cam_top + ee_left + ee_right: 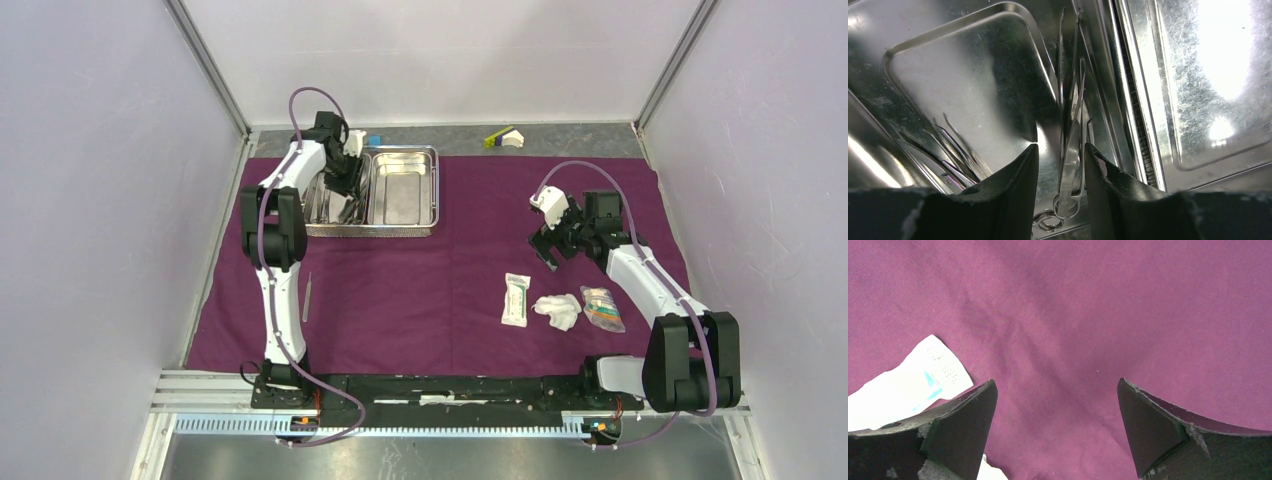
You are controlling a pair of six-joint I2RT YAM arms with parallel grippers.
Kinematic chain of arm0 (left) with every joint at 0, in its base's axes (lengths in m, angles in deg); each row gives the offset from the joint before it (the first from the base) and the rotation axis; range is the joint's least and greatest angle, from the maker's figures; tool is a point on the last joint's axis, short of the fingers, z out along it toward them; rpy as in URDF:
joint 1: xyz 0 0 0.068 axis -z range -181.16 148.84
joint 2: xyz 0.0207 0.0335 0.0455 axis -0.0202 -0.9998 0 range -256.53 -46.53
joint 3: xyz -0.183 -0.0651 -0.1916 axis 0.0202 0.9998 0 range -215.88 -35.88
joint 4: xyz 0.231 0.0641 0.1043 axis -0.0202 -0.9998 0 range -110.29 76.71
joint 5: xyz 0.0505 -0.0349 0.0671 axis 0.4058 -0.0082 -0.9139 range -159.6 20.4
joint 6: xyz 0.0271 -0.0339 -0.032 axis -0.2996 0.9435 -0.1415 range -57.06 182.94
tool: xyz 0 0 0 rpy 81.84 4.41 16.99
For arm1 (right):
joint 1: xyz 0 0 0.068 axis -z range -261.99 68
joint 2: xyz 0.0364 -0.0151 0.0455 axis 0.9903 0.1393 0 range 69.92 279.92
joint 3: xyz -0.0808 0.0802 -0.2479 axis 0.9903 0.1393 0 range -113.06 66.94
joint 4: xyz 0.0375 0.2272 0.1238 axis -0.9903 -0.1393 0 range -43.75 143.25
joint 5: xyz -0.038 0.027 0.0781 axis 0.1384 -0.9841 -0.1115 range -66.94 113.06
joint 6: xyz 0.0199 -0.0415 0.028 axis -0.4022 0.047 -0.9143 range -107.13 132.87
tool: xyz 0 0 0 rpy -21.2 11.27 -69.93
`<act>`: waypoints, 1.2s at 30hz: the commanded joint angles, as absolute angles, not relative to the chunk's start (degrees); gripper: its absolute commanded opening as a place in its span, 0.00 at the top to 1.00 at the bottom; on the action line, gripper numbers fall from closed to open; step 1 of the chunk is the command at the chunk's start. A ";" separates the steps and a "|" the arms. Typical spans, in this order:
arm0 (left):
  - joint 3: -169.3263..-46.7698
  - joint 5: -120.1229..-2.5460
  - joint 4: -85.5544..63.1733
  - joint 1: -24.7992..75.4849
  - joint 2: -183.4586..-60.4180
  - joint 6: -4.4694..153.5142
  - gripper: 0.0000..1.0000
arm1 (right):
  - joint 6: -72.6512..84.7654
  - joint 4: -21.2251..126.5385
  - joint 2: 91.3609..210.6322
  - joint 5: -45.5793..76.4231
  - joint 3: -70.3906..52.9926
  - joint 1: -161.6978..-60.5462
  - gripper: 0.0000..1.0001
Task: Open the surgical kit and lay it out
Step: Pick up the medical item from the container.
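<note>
Forceps (1068,165) between left jaws, close beside tray (1135,100) divider wall.

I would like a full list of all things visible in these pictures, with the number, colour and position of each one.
cloth: one, dark purple, spread under everything
steel tray: one, shiny, two compartments, far left on the cloth
ring-handled forceps: one, metal, left compartment
other instruments: metal, same compartment, count unclear
tweezers: one, metal, on the cloth beside the left arm
white packet: one, near right
gauze: one, white, right of the packet
clear packet: one, right of the gauze
blue block: one, behind the tray
yellow-green and white piece: one, beyond the cloth's far edge
left gripper: black, open, astride the forceps
right gripper: black, wide open, above bare cloth
</note>
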State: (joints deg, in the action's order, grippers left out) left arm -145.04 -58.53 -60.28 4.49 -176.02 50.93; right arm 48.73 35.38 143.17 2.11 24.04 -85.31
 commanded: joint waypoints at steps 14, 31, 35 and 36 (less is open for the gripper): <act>-145.57 -59.31 -59.80 5.55 -176.83 47.96 0.63 | 48.82 35.74 143.42 1.17 22.38 -85.14 0.03; -145.83 -58.78 -60.33 5.56 -177.08 48.09 0.76 | 48.83 35.58 143.53 1.18 22.36 -85.11 0.03; -146.22 -59.49 -60.36 5.57 -175.42 47.95 0.79 | 48.83 35.55 143.61 1.15 22.29 -85.15 0.03; -146.36 -59.78 -60.32 5.53 -174.89 47.95 0.80 | 48.84 35.54 143.57 1.14 22.29 -85.15 0.03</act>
